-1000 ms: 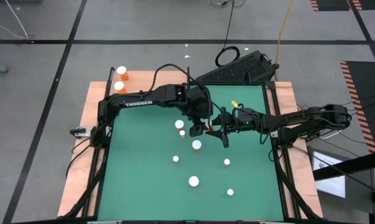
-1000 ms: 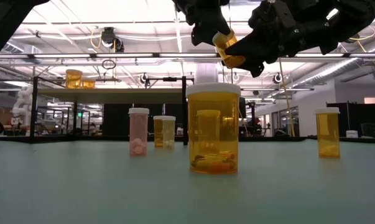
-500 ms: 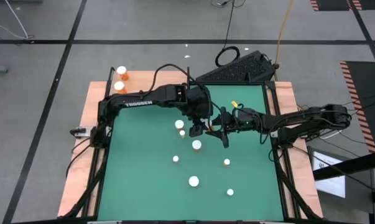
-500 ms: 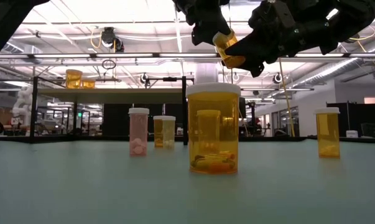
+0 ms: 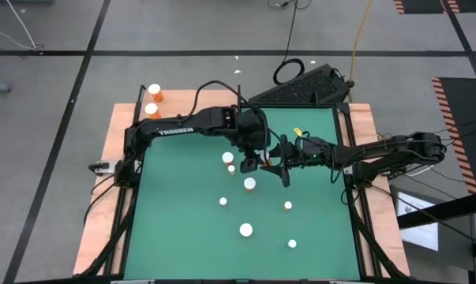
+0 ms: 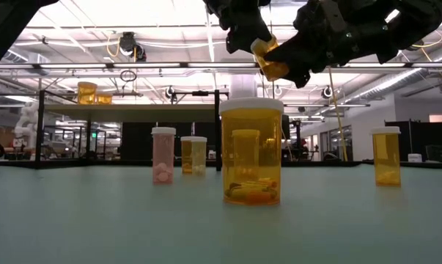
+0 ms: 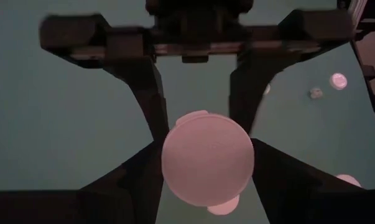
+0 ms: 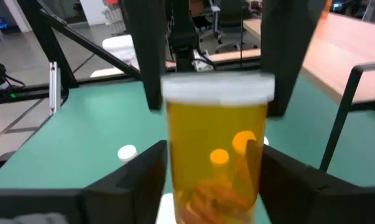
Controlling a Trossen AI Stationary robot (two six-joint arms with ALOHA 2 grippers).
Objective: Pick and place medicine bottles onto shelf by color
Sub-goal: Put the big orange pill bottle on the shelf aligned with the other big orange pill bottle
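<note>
We count two orange white-capped medicine bottles (image 5: 152,100) shelved; seven remain on the green mat (image 5: 182,237); the left gripper (image 5: 250,164) clasps one orange bottle (image 6: 270,60) aloft, with the right gripper opening at it.

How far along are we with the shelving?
Two orange bottles stand on the shelf. One orange bottle is aloft in the left end effector, with the right end effector at it. Seven bottles wait on the green mat.

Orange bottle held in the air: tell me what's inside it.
The orange bottle between both end effectors holds orange pills piled at its bottom. The white cap and the dark fingers hide the rest.
</note>
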